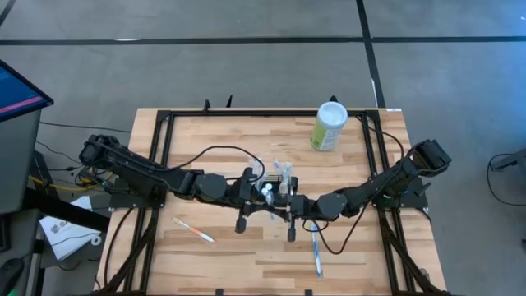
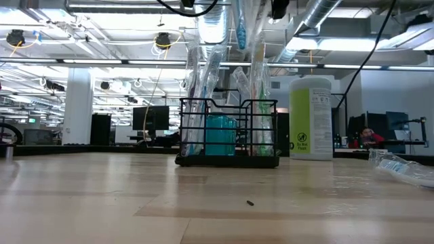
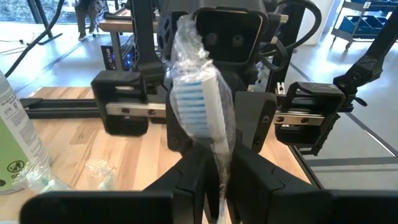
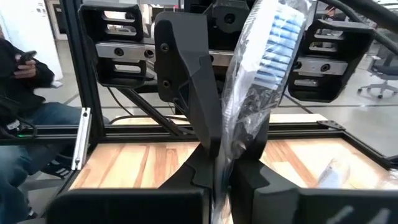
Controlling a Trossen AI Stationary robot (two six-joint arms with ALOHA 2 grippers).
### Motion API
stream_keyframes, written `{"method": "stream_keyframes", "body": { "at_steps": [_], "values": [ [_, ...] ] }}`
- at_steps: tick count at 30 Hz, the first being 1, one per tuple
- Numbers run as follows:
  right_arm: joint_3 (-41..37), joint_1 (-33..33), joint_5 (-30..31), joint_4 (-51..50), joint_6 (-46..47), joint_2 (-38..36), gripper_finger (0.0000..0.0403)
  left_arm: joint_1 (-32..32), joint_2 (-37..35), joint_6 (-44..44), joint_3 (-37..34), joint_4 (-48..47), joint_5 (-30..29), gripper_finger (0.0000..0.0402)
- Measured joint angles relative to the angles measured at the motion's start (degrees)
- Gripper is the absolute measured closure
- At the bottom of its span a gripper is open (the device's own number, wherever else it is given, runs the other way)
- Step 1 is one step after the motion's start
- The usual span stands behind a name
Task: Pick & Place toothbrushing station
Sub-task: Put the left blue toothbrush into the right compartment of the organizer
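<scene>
We see both arms meeting over the middle of the wooden table [image 1: 222, 255], just in front of the toothbrushing station [image 2: 228, 133], a low black wire-mesh caddy standing upright at the table's centre. In the low view it holds several wrapped toothbrushes upright and a teal item behind its front bars. The left gripper [image 3: 214, 177] has a plastic-wrapped toothbrush [image 3: 200, 102] with blue and white bristles standing between its fingers; whether the fingers press on it or have let go we cannot tell. The right gripper [image 4: 221, 177] is clenched on the same kind of wrapped brush, its blue-bristled head [image 4: 280, 31] leaning up past the facing arm (each wrist view shows the other gripper close ahead). A pale-green canister [image 1: 330, 126] with a white lid stands near the table's far edge, well apart from the caddy. Two more toothbrushes lie flat nearer the front edge: an orange-and-white one [image 1: 194, 231] to the left and a blue one [image 1: 316, 252] to the right.
</scene>
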Motion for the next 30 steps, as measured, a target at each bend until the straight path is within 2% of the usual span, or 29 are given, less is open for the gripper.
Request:
{"method": "stream_keyframes", "body": {
  "at_steps": [4,9,17,22,26,30],
  "values": [
    [-0.02,1.11,3.47,-0.91,-1.12,-0.68,0.0391,0.0,-0.82,0.01,-0.04,-0.86,-0.02,0.034],
    [-1.24,2.28,4.31,-0.62,-1.55,-1.72,0.0391,-0.4,-2.7,0.01,-0.01,-1.96,-1.29,0.034],
    [-2.43,4.51,15.17,-0.96,-4.31,-3.06,0.0391,-1.05,-4.85,-0.32,-0.09,-4.79,-1.01,0.034],
    [-2.88,4.78,17.16,-0.79,-5.34,-3.05,0.0391,-1.09,-4.87,-0.63,-0.09,-5.92,-0.77,0.034],
    [-7.83,4.2,19.85,4.68,-5.49,-3.68,0.0391,-1.59,-4.87,-2.97,-0.09,-8.47,-0.55,0.034],
    [-13.74,3.32,19.53,16.08,-6.71,-4.6,0.0391,-3.11,-4.87,-3.08,-0.09,-9.36,-0.57,0.034]
  ]
}}
